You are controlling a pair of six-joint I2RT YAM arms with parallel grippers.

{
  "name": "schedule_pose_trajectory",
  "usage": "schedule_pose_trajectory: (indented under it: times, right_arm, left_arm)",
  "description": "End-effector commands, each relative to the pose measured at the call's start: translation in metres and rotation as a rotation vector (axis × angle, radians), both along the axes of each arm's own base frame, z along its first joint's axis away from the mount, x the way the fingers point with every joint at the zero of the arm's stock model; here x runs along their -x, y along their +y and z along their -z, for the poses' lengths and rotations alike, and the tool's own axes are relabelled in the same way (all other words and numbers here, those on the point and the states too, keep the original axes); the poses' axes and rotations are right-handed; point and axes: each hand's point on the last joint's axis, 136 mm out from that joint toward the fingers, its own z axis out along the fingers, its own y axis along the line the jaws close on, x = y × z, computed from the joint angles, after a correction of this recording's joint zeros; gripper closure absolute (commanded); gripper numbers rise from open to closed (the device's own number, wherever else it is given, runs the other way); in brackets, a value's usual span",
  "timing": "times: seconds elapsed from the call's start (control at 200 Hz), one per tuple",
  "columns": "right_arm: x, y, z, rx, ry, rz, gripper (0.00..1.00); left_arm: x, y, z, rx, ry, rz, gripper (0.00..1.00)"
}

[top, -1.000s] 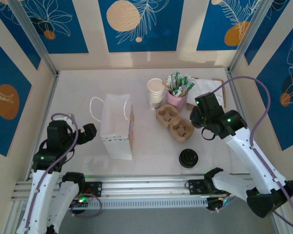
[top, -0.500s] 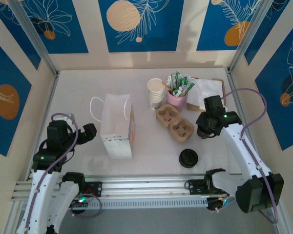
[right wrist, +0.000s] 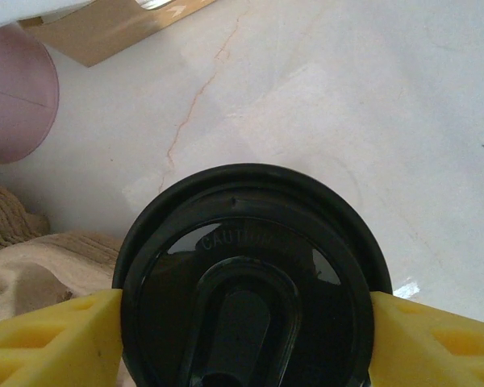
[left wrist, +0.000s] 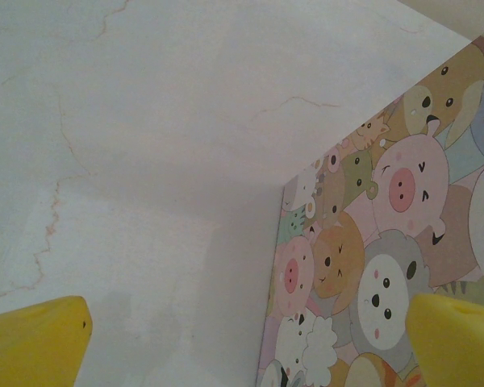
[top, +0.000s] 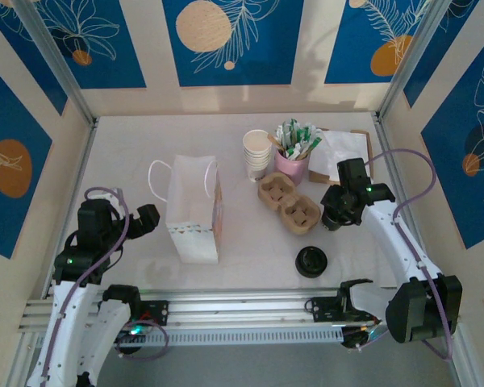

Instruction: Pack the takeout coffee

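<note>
Lighting: soft, rather dim overhead light is falling evenly over the table [top: 137, 153]. Shadow: a faint grey band is lying on the table beside the paper bag [left wrist: 371, 266]. Glare: pale patches are shining on the table; the black lid [right wrist: 250, 266] is gleaming faintly. Focus: fingertips [left wrist: 32, 343] of the left tool [left wrist: 246, 347] are blurring.

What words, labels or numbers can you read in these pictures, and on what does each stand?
"CAUTION": raised letters on the black lid; anything after it is too faint to read.
Sachets in the pink cup: print too small to read.
Paper bag: cartoon animals, no words.
</note>
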Motion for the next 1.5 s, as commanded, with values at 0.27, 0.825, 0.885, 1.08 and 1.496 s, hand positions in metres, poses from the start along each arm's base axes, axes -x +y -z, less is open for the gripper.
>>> schedule_pose_trajectory:
  times: [0.27, 0.825, 0.885, 1.08, 1.496]
  right_arm:
    - [0.001, 0.003, 0.003, -0.003, 0.018, -0.025, 0.23]
    - [-0.002, 0.006, -0.002, 0.023, 0.035, -0.052, 0.2]
    - [-0.003, 0.006, -0.003, 0.023, 0.03, -0.053, 0.2]
    - [-0.004, 0.008, -0.009, 0.021, 0.013, -0.061, 0.2]
    - [0.0, 0.007, -0.022, 0.028, -0.01, -0.066, 0.16]
  left_arm:
    - [-0.002, 0.002, -0.002, -0.005, -0.021, -0.006, 0.0]
    - [-0.002, 0.002, -0.002, -0.005, -0.02, -0.006, 0.0]
    - [-0.002, 0.002, -0.002, -0.005, -0.021, -0.006, 0.0]
    - [-0.002, 0.002, -0.002, -0.005, -0.02, -0.006, 0.0]
    - [-0.002, 0.002, -0.002, -0.005, -0.021, -0.007, 0.0]
